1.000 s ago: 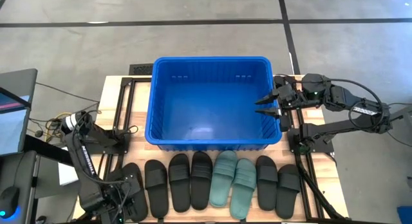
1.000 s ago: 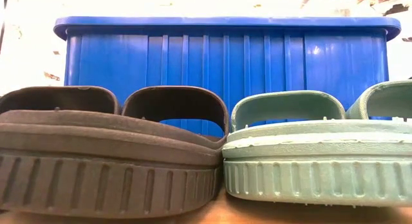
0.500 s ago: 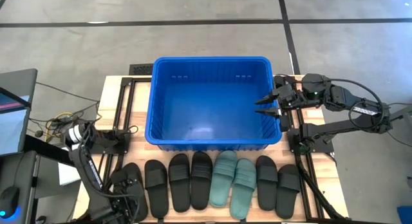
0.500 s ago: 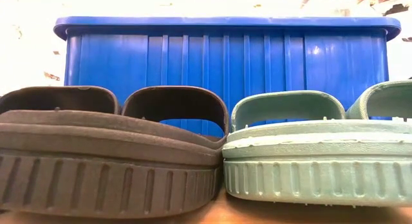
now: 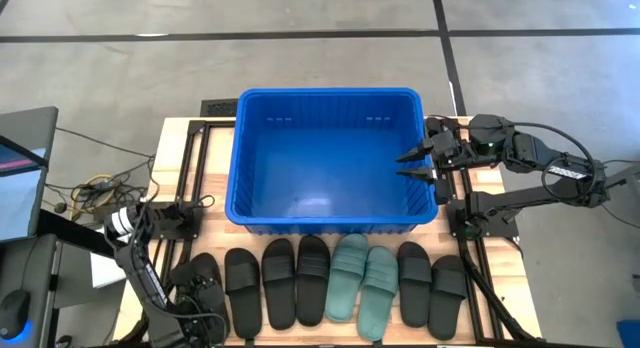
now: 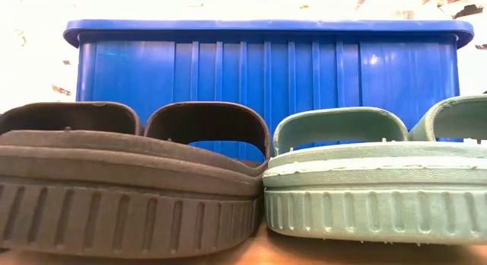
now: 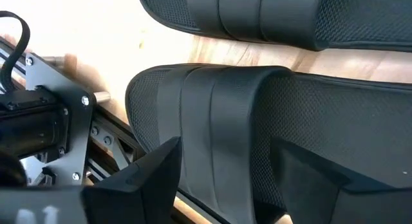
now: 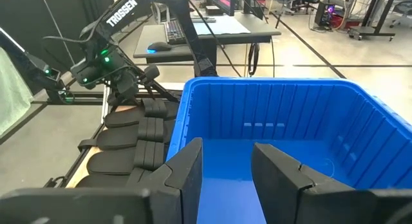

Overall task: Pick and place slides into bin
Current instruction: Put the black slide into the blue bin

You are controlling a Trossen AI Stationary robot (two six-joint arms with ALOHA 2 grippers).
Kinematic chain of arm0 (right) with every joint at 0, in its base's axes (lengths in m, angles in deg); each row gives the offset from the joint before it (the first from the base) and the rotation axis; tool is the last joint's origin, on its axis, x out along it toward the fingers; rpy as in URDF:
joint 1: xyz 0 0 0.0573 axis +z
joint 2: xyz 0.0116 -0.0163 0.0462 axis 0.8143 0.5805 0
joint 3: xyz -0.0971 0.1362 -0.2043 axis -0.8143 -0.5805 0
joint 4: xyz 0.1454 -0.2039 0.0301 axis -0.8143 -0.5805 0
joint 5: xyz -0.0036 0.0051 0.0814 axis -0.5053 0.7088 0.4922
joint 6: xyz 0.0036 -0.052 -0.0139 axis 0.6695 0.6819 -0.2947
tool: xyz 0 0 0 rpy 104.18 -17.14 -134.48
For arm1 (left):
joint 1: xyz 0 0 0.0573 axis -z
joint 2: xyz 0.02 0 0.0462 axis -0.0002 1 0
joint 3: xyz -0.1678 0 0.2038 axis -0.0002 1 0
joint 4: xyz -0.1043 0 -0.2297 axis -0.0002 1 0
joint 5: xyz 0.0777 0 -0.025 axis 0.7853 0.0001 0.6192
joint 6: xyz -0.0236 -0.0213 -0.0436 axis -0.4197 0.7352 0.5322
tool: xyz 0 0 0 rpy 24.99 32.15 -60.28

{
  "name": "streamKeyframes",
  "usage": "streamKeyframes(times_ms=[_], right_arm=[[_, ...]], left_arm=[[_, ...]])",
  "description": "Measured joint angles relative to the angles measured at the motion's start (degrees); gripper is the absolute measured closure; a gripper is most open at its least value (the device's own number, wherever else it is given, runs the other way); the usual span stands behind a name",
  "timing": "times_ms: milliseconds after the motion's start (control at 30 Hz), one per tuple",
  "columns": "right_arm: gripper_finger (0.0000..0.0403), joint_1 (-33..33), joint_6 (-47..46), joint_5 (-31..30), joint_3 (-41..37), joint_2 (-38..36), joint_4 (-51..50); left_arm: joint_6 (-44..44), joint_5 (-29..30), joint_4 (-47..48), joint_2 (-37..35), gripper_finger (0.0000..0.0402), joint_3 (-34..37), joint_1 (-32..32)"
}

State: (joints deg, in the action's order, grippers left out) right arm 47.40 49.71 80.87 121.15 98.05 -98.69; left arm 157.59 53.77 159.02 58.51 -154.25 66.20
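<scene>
On the left arm (image 8: 119, 18) — "TROSSEN"; left gripper (image 7: 238, 179) wide apart astride a black slide (image 7: 257, 114), nothing gripped.

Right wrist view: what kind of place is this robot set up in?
Probably a robotics lab or workshop: desks with a keyboard and monitors behind, a bare concrete floor, and a wooden bench with the blue bin and slides.

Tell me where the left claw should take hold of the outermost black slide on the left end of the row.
Probably the outermost black slide across its sole edges near the wide strap, from straight above. It lies flat, and the open left claw hangs over it.
</scene>
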Motion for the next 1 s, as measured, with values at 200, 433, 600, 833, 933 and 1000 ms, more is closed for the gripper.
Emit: streamKeyframes(times_ms=[200, 433, 600, 833, 933, 1000], right_arm=[[0.0283, 0.0, 0.0, -0.01, -0.02, 0.0, 0.02], [0.0283, -0.02, 0.0, -0.01, -0.02, 0.0, 0.02], [0.0283, -0.01, -0.02, -0.01, -0.02, 0.0, 0.02], [0.0283, 0.0, -0.04, -0.01, -0.02, 0.0, 0.04], [0.0283, -0.02, -0.04, -0.01, -0.02, 0.0, 0.04], [0.0283, -0.01, -0.04, -0.01, -0.02, 0.0, 0.03]], left_arm=[[2.08, 0.32, 0.86, 0.83, 0.0177, 0.0, 0.04], [4.04, 1.77, 4.17, 0.83, 0.0181, 0.0, 0.41], [4.77, 1.74, 1.94, 0.83, 0.0207, 0.0, 1.13], [8.34, 1.81, 1.97, 0.83, 0.023, 0.0, 2.28], [8.72, 1.89, 2.03, 0.83, 0.0234, 0.0, 2.65], [8.92, 1.88, 2.03, 0.81, 0.0237, 0.0, 2.85]])
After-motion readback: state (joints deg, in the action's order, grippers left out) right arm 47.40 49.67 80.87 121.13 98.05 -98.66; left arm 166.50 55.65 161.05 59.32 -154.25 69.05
